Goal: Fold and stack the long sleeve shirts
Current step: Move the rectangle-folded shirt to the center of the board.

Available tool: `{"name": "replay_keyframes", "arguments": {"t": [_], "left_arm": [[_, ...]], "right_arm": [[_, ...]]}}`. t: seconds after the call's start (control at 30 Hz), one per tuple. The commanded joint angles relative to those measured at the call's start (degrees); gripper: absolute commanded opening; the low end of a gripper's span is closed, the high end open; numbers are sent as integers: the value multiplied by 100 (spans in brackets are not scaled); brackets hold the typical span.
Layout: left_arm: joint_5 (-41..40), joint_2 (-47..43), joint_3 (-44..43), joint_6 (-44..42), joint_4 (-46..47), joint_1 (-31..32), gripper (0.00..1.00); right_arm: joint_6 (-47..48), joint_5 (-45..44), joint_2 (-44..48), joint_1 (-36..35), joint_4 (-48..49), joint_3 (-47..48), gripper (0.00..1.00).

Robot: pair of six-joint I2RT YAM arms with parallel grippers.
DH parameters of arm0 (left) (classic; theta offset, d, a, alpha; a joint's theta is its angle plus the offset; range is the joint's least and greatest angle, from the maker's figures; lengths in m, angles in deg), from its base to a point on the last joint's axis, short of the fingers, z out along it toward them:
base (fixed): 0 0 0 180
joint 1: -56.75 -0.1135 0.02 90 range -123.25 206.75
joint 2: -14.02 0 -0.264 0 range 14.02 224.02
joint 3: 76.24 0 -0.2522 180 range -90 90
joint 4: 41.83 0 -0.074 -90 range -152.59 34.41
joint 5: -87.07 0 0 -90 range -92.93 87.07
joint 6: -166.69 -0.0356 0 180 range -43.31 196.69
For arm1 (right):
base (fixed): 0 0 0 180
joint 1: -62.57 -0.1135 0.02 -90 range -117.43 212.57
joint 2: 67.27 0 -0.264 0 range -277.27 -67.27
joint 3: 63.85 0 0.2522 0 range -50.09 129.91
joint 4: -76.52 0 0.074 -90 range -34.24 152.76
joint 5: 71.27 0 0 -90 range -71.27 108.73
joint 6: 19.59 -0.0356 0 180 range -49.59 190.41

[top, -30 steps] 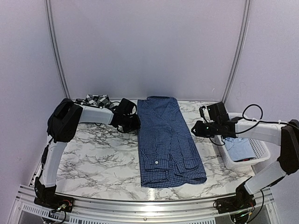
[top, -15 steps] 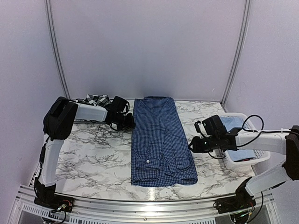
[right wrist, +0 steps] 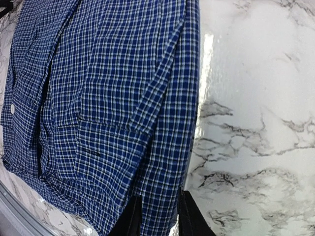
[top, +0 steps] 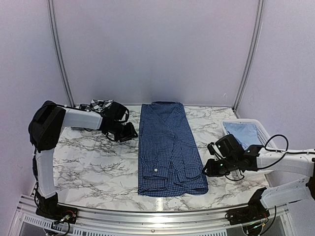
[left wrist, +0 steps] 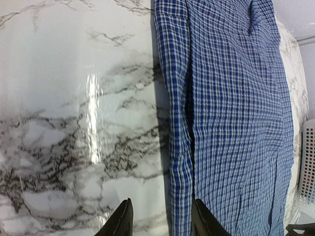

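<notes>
The dark blue checked shirt [top: 167, 147] lies folded into a long strip down the middle of the table, collar at the far end. My left gripper [top: 132, 132] sits just off its left edge with its jaws apart. In the left wrist view that gripper [left wrist: 162, 219] straddles the shirt's [left wrist: 231, 123] left hem without pinching it. My right gripper [top: 205, 170] is low at the shirt's near right edge. The right wrist view has the fingers [right wrist: 132, 219] apart, with the hem of the shirt [right wrist: 98, 98] flat between them. A black-and-white plaid shirt [top: 101, 104] lies bunched at the back left.
A white slatted basket [top: 263, 132] stands at the right edge with a pale blue shirt [top: 244, 133] in it. Marble tabletop [top: 93, 162] shows to the left of the folded shirt. Walls close in the back and sides.
The blue shirt slid left, then stopped. My left gripper opened off its edge and drew back left. My right gripper moved nearer along the right hem.
</notes>
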Motion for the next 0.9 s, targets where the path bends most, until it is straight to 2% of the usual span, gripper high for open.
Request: {"name": "replay_keyframes", "arguments": {"t": [0.0,0.07,0.2,0.53,0.87], "left_arm": [[229,-720,593,11,-190,176,41],[288,-918,836,-2,-199,288,41],[452,-1203,1213,23,-202,496,40],[785,-1825,2233,263,-216,956,38],[1068,-2671,3147,530,-246,1212,38]], "right_arm": [[-293,71,157,-293,-474,-115,20],[-364,44,126,-445,-608,-127,19],[-532,35,193,-636,-692,-191,25],[-853,80,222,-1016,-731,-237,0],[-1711,-13,273,-2125,-1076,-137,1]]}}
